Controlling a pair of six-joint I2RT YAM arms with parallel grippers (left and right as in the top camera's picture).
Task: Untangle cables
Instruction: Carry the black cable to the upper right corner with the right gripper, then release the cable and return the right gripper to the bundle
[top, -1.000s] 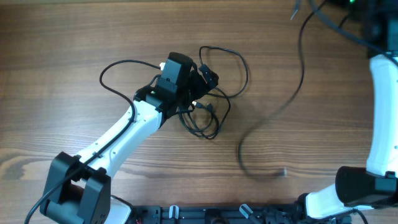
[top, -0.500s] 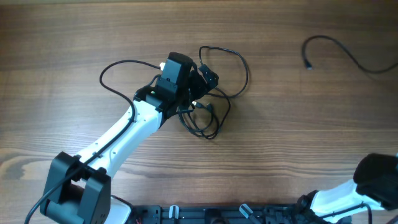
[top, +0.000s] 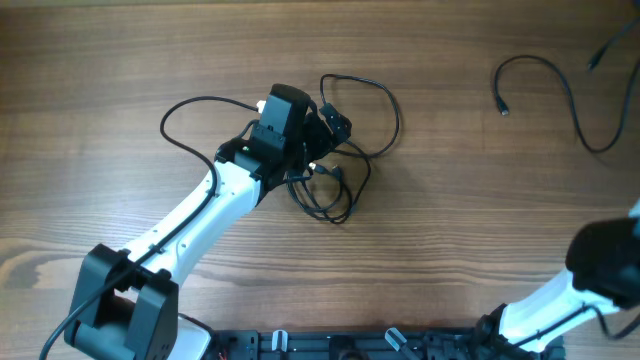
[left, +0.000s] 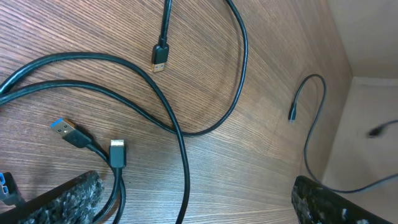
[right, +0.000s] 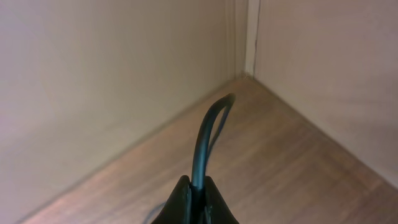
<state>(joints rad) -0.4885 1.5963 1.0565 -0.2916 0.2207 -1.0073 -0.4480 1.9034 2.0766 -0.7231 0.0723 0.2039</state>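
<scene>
Cables (left: 176, 129) look light, floppy; we would grip near plugs (left: 118, 152). Right gripper (right: 198, 186) pinches one; left gripper (left: 193, 199) gapes wide.

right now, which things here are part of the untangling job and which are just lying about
Job: tangled cables; separate cable, pinched in right gripper.
Not the job: left arm's own wire; wooden table.

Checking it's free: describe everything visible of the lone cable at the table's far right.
The lone cable is thin, black, rubbery-looking, with a plug end resting on the wooden table. It lies in an open curve, clear of the tangle, and runs off the right edge. The right gripper is shut on a black stretch, apparently its.
</scene>
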